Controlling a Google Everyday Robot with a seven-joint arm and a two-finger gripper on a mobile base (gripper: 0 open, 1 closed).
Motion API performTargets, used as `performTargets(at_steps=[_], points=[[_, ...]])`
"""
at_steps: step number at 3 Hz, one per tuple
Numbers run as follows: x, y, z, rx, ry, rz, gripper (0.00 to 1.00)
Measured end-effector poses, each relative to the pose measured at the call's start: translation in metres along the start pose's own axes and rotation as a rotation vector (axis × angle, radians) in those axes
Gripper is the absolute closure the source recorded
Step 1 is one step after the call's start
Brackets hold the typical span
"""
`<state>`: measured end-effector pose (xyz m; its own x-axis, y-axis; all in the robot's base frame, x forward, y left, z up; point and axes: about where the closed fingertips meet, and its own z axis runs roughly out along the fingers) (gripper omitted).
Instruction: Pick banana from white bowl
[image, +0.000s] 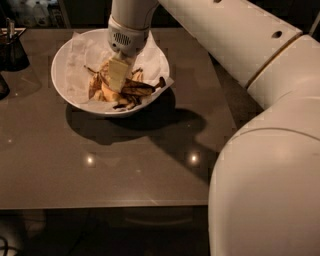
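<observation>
- Jaws: cannot tell whether spread or pressed together; only one pale flat face of the gripper (118, 80) shows, and it lies against the fruit.
- Nearest, lower right: big rounded white shell of the robot arm (270, 190), filling that corner and overhanging the counter's edge.
- Counter (100, 170): dark grey-brown, glossy. Front edge runs across the lower part of the view.
- Two small bright light reflections (90, 160) on the counter, one left of centre, one nearer the arm.
- Dark shadow (155, 122) of bowl and arm on the counter, spreading right of and in front of the bowl.
- White bowl (57, 75): large, round, shallow, sitting upright on the counter's far left half. Lined with crumpled white paper (82, 60); one corner of the paper sticks out over the right rim.
- Banana (105, 92): inside the white bowl, on the paper, about centre. Yellow-brown, heavily spotted, with dark peel strips splayed toward the right rim.
- Gripper: down inside the bowl from above, tip touching the banana's upper side. Its round white wrist with a small vent grille sits just above the far rim.
- Arm link runs from the wrist up and right across the top of the view.
- Far left edge: dark cup (12, 50) on the counter, well apart from the bowl.
</observation>
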<state>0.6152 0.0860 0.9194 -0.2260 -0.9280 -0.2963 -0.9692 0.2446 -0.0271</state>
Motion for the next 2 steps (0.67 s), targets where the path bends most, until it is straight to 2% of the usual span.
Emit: performTargets(at_steps=[1,2], points=[[0.0000,-0.0002,0.0004,0.001,0.002,-0.002,0.98],[0.0000,-0.0001,0.0003,0.001,0.002,-0.002,1.00]])
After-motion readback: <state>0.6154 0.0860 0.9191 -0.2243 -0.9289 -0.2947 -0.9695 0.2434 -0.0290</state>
